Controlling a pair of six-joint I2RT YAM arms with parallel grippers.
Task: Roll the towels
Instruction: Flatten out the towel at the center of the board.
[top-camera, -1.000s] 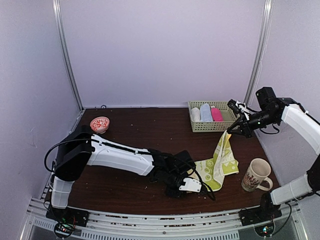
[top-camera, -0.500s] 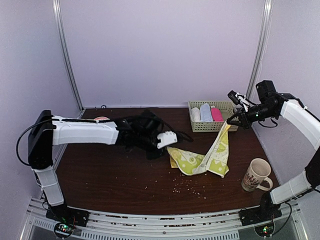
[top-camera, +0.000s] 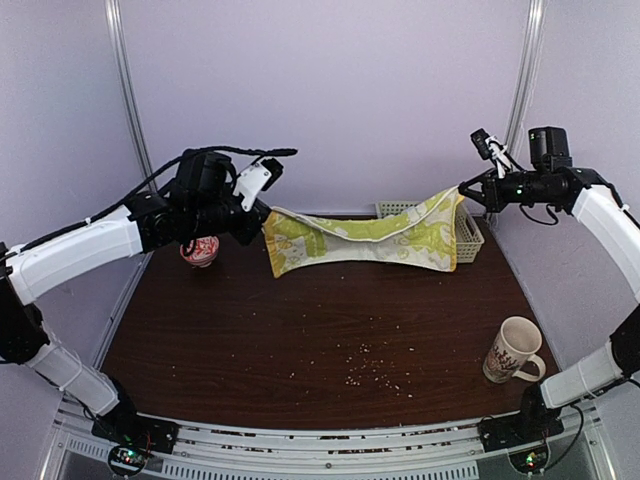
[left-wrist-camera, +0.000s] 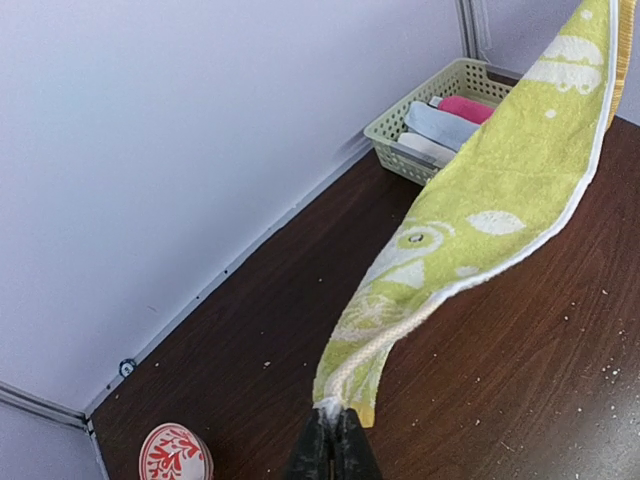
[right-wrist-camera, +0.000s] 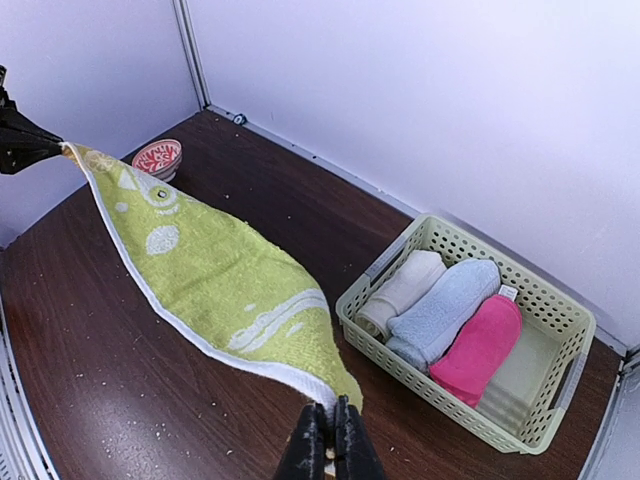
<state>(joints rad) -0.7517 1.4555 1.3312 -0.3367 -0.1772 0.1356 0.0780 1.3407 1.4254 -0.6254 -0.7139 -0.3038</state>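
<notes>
Up off the worktop (top-camera: 300, 330) comes the towel (top-camera: 360, 235), now stretched mid-air between left fingers (left-wrist-camera: 322, 452) and right fingers (right-wrist-camera: 312, 448), both clenched on its ends.

The bench (top-camera: 300, 320) is dark brown. A little red and white bowl (top-camera: 199, 251) sits far left. A green basket (top-camera: 469, 238) sits far right. A mug (top-camera: 512, 349) stands near right. Small crumbs (top-camera: 365, 372) dot the middle.

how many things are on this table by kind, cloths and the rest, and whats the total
cloths: 4 (yellow-green towel, white roll, light-blue roll, pink roll)
basket: 1
bowl: 1
mug: 1
total: 7
</notes>
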